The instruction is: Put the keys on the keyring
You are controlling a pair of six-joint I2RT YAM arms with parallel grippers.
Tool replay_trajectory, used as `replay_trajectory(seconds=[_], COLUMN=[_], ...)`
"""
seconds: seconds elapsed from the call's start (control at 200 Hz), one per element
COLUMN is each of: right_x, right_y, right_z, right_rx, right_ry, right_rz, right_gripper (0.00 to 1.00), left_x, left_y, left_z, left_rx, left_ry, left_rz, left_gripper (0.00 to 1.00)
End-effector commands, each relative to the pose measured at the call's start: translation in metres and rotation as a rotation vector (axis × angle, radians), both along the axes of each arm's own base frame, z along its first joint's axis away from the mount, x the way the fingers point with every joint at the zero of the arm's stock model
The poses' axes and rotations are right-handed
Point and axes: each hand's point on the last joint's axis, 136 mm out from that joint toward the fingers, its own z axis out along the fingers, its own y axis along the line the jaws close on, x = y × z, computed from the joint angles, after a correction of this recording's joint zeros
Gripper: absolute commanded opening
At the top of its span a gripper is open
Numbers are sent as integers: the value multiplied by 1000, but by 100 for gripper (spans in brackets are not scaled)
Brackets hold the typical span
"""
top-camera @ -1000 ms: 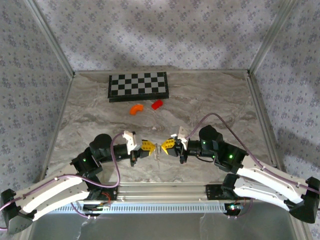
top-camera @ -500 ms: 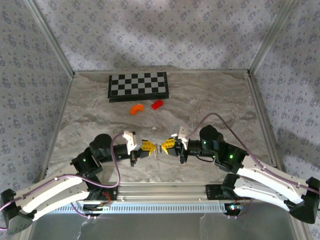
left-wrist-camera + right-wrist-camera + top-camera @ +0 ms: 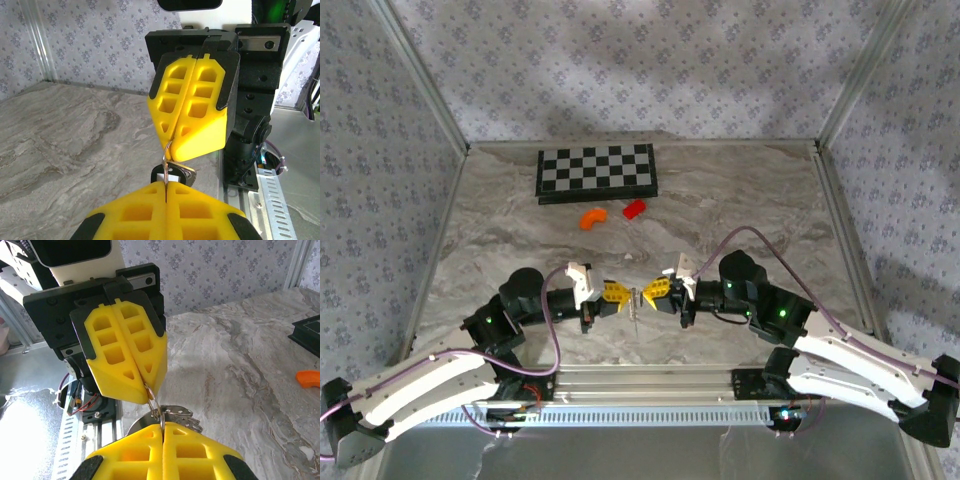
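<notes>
Two robot arms meet tip to tip over a marbled grey counter (image 3: 750,200). A checkerboard (image 3: 597,172) lies at the far side and serves as my landmark. The meeting point is well to the near side of the checkerboard, slightly to its right.

My left hand (image 3: 625,295) and right hand (image 3: 644,294) are both fully closed. Their yellow fingers point at each other, almost touching. Each pinches the keyring (image 3: 168,151), a thin silvery loop that spans the small gap between them.

The keys (image 3: 173,175), a bunch of silvery metal ones, one with a dark head, sit right against the loop, just above my left fingertips.

I judge this to be the threading step, with the loop held steady from both ends. The next move calls for very fine, slow work to ease the keys along the wire without letting either pinch slip.

I cannot tell whether the keys are already on the loop. Both hands hide the loop's ends, and from above the metal is a faint sliver.
</notes>
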Motion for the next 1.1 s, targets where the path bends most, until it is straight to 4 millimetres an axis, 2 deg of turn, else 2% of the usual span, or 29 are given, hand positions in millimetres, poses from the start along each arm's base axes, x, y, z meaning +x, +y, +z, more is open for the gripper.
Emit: replay_trajectory(seconds=[0.0,1.094], right_x=[-5,-2], right_y=[-4,1], right_z=[13,20], right_rx=[17,19], right_ry=[-25,-47], right_rz=[17,30], right_gripper=[0,0], left_x=[-7,-9], left_y=[0,-2], left_z=[15,18], left_rx=[-55,-58], left_ry=[-26,-27], left_rz=[-28,-46], left_gripper=[0,0])
